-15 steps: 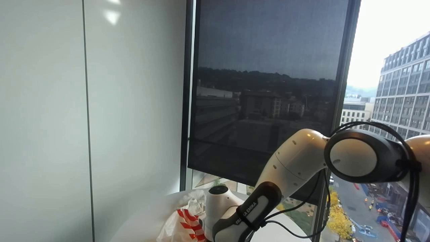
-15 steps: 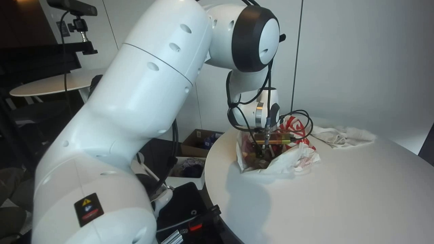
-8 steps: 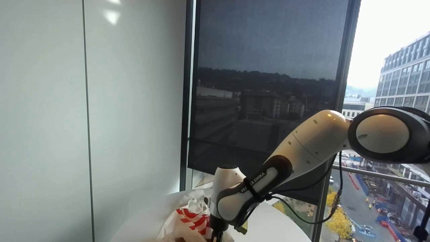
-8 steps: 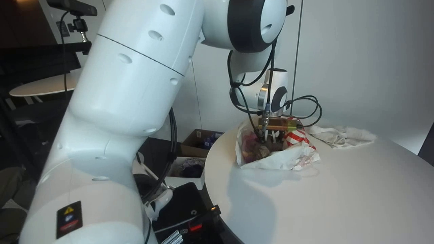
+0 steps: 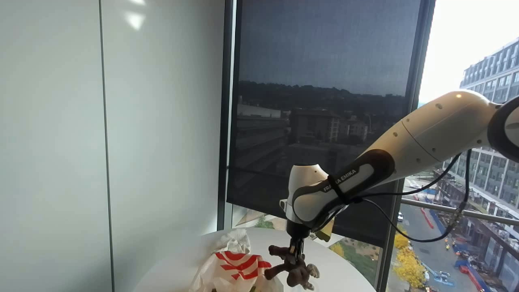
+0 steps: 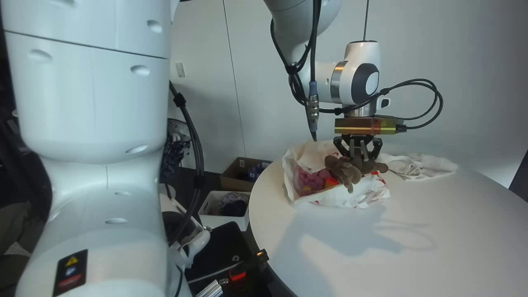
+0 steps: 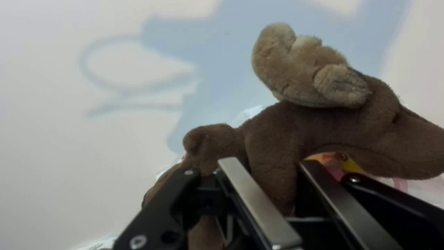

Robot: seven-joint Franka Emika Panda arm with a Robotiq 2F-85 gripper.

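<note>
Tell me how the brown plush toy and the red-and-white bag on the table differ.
Colour: the plush toy is brown and tan, while the bag is white and red. Surface: the plush toy is fuzzy, while the bag is thin and crinkled. Place: the plush toy is held in the air by the gripper, while the bag sits open on the table. Both look soft and easily bent.

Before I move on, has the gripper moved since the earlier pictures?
Yes. Against the fixed window shade in an exterior view, the gripper has moved up and toward the picture's right; it now holds a brown plush toy.
</note>
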